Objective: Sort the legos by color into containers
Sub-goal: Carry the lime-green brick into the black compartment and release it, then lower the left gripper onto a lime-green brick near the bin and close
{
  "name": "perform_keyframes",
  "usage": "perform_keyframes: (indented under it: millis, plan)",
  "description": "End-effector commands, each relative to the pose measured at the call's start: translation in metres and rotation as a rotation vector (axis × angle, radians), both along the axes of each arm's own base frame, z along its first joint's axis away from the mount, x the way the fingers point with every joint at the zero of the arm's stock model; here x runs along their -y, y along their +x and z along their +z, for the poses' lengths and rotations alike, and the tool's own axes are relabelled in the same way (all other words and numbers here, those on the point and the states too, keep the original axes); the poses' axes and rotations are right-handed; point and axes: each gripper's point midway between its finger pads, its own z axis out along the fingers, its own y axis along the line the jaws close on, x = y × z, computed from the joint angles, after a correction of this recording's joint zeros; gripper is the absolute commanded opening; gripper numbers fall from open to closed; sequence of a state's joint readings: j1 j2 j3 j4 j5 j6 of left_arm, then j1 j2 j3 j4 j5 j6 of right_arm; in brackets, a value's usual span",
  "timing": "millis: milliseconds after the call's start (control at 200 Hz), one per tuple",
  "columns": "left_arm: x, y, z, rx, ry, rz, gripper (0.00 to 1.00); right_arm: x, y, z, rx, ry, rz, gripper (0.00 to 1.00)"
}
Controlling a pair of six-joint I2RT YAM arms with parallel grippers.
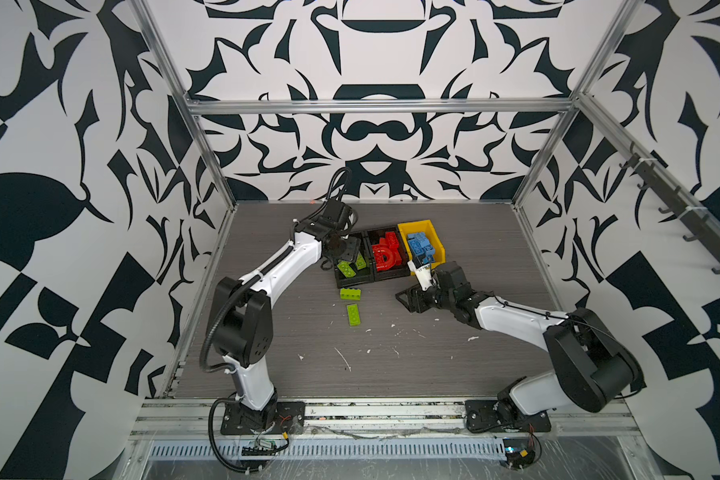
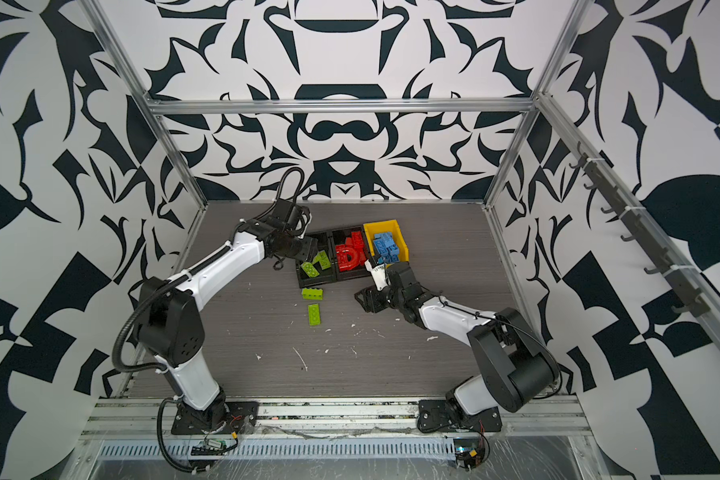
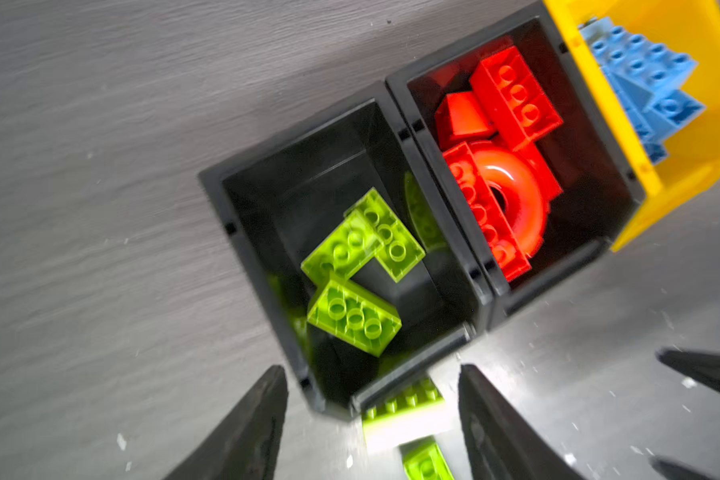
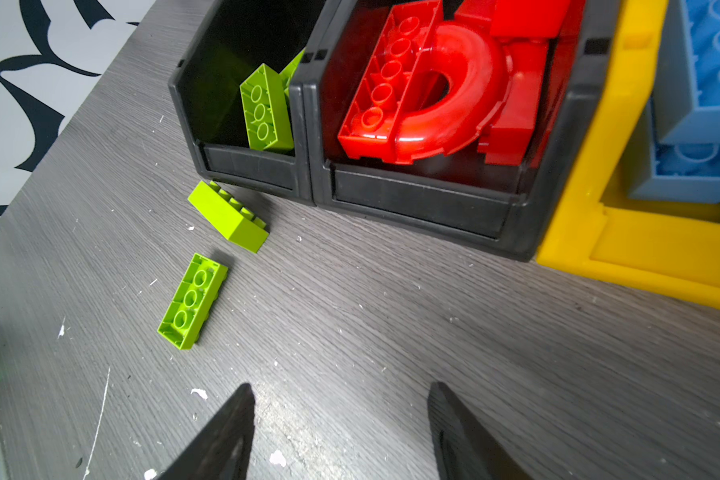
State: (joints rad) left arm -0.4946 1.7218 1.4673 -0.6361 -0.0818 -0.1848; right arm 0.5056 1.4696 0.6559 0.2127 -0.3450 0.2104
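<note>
Three containers stand side by side. The left black bin (image 1: 350, 285) (image 3: 260, 291) holds lime green legos (image 1: 347, 268) (image 3: 362, 239). The middle black bin (image 1: 391, 275) holds red legos and the red arch (image 1: 385, 259) (image 3: 512, 199) (image 4: 454, 83). Light blue legos (image 1: 420, 245) (image 3: 649, 70) fill the yellow bin (image 1: 408, 227) (image 3: 682, 166). Two green legos (image 1: 350, 293) (image 1: 353, 313) (image 4: 229, 216) (image 4: 192, 301) lie on the table before the left bin. My left gripper (image 1: 344, 249) (image 3: 373, 368) hovers open and empty over that bin. My right gripper (image 1: 404, 297) (image 4: 341, 385) is open, low over bare table.
Small white scraps (image 1: 344, 357) (image 4: 198, 392) are scattered over the grey wood-grain table (image 1: 391, 365). Metal frame posts and patterned walls enclose the table on three sides. My right arm's wrist sits close to the yellow bin's front lip.
</note>
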Motion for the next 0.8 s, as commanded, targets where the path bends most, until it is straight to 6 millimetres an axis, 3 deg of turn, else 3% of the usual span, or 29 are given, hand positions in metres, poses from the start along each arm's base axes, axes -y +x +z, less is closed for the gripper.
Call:
perform_keyframes:
  millis: [0, 200, 335, 425, 510, 630, 795]
  plan:
    - [-0.008, -0.035, -0.006, -0.062, -0.002, 0.032, 0.70, -0.007, 0.008, 0.020, 0.050, 0.026, 0.011, 0.68]
    - [-0.012, -0.099, -0.020, -0.125, -0.007, 0.081, 0.70, -0.006, 0.009, 0.019, 0.051, 0.018, 0.001, 0.69]
    - [-0.010, -0.131, -0.030, -0.066, 0.010, 0.125, 0.71, -0.007, 0.010, 0.016, 0.040, 0.018, 0.002, 0.69]
    - [-0.004, -0.148, -0.046, -0.117, -0.057, 0.159, 0.72, -0.007, 0.010, 0.015, 0.032, 0.019, 0.003, 0.69]
    - [0.001, -0.156, -0.059, -0.153, -0.103, 0.184, 0.72, -0.007, 0.010, 0.013, 0.026, 0.012, 0.002, 0.69]
    - [0.006, -0.157, -0.065, -0.075, -0.069, 0.201, 0.73, -0.006, 0.011, 0.013, 0.025, 0.007, -0.004, 0.69]
    - [0.019, -0.157, -0.086, -0.149, -0.039, 0.177, 0.78, -0.005, 0.011, 0.011, 0.019, 0.000, -0.009, 0.69]
